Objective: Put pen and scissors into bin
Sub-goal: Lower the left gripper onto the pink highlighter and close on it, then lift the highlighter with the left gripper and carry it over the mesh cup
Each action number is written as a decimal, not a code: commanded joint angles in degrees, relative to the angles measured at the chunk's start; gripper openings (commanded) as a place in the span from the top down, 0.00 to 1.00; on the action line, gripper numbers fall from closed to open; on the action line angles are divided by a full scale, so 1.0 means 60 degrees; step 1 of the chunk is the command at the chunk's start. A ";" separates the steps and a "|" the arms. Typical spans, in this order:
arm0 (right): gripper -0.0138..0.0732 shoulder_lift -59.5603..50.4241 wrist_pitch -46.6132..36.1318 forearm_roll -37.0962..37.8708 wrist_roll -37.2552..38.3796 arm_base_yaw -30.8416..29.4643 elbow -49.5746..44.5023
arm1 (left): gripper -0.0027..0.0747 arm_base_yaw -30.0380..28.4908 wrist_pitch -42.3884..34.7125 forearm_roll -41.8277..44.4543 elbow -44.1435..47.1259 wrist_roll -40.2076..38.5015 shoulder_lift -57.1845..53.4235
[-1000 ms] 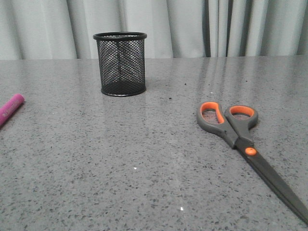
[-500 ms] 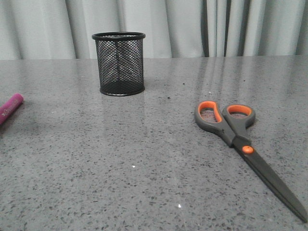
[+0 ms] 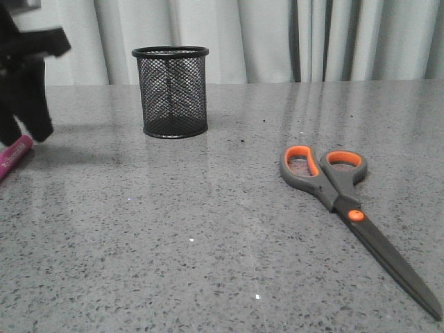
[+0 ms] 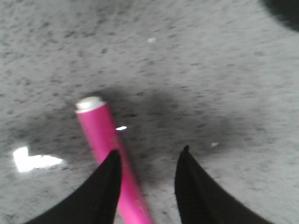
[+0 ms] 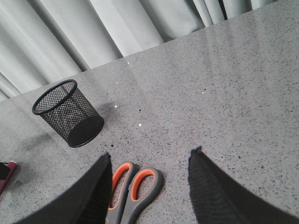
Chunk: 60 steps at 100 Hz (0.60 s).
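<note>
The pink pen (image 3: 14, 156) lies on the table at the far left edge. My left gripper (image 3: 26, 137) hangs open just above it. In the left wrist view the pen (image 4: 100, 135) runs under one finger (image 4: 100, 191), white tip pointing away, and the left gripper (image 4: 149, 150) holds nothing. The scissors (image 3: 347, 208) lie flat at the right, handles toward the back. In the right wrist view my right gripper (image 5: 152, 152) is open above the scissors' handles (image 5: 135, 186). The black mesh bin (image 3: 170, 90) stands upright at the back left and also shows in the right wrist view (image 5: 67, 112).
Grey speckled tabletop (image 3: 208, 229) with pale curtains (image 3: 277, 35) behind its far edge. The right arm does not show in the front view. A dark patch (image 4: 285, 11) sits at one corner of the left wrist view.
My left gripper has come into the front view at the upper left and now stands over the pen. Pen, scissors and bin lie as before.
</note>
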<state>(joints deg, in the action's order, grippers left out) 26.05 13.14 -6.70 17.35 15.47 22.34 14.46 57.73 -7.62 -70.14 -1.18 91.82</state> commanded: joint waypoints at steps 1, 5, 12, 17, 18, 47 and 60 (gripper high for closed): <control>0.45 0.0109 -0.0691 0.0019 -0.0109 0.0005 0.0382 | 0.64 0.0060 -0.0055 0.0604 -0.0277 -0.0434 -0.0157; 0.45 0.0109 -0.0691 -0.0021 -0.0109 0.0005 0.0382 | 0.64 0.0060 -0.0040 0.0843 -0.0277 -0.0508 -0.0090; 0.45 0.0109 -0.0675 -0.0066 -0.0109 0.0005 0.0382 | 0.64 0.0060 -0.0084 0.1062 -0.0277 -0.0654 -0.0048; 0.45 0.0109 -0.0675 -0.0074 -0.0109 0.0005 0.0382 | 0.64 0.0060 -0.0140 0.1080 -0.0277 -0.0654 0.0000; 0.45 0.0109 -0.0675 -0.0074 -0.0109 0.0005 0.0382 | 0.64 0.0060 -0.0140 0.1080 -0.0277 -0.0654 0.0002; 0.45 0.0109 -0.0675 -0.0089 -0.0109 0.0005 0.0382 | 0.91 0.0060 -0.0011 0.0979 -0.0277 -0.0150 0.0406; 0.45 0.0109 -0.0675 -0.0157 -0.0109 0.0005 0.0382 | 0.99 0.0060 -0.1011 0.0235 -0.0291 0.0298 0.0141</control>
<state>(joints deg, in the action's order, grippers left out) 26.05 13.29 -7.25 17.24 15.47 22.34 14.46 57.15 -1.91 -71.03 -1.16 95.03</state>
